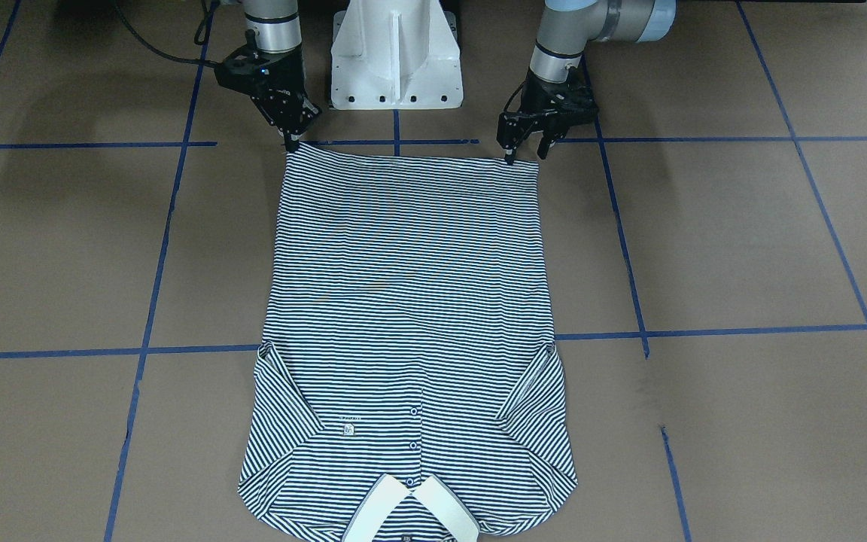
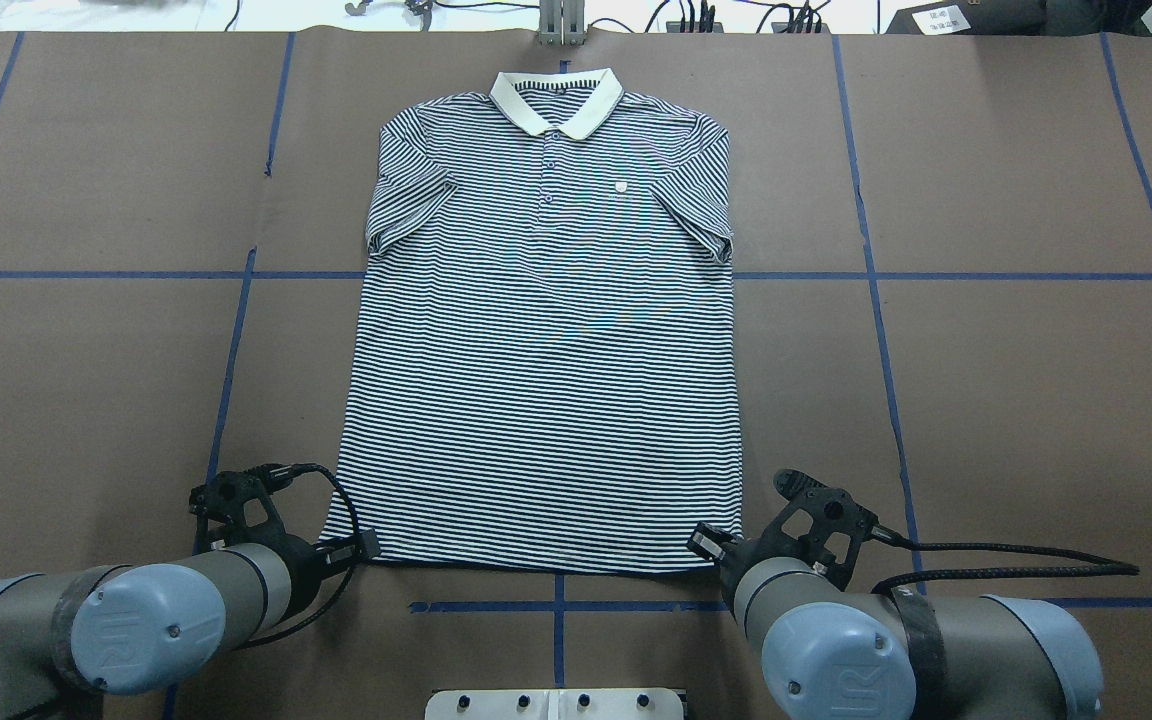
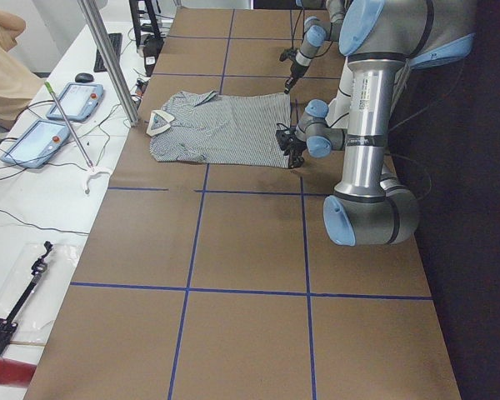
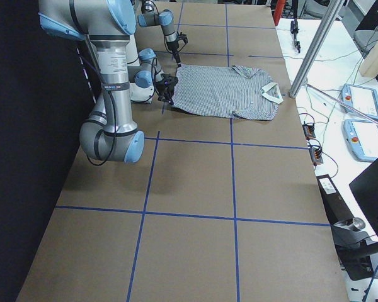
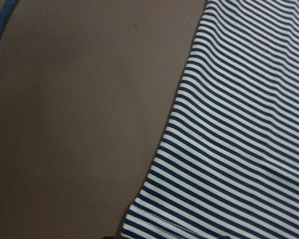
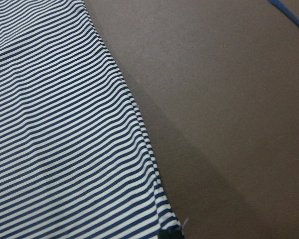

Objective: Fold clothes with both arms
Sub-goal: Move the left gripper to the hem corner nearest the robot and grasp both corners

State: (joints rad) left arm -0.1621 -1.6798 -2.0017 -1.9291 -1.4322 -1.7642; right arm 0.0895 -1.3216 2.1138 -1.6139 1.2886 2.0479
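The striped polo shirt (image 1: 411,301) (image 2: 546,380) lies flat and face up on the brown table, with its cream collar (image 2: 556,100) at the far side and its hem toward the robot's base. My left gripper (image 1: 525,154) (image 2: 361,548) is open, its fingers straddling the hem's corner on my left. My right gripper (image 1: 292,143) (image 2: 711,545) has its tip at the other hem corner; its fingers are shut. Both wrist views show only striped cloth (image 5: 239,139) (image 6: 65,139) and bare table.
The white pedestal base (image 1: 396,60) stands between the arms, just behind the hem. Blue tape lines (image 1: 629,331) grid the table. A side bench with tablets (image 3: 50,125) and a metal pole (image 3: 108,58) runs past the collar end, where a person (image 3: 0,58) sits.
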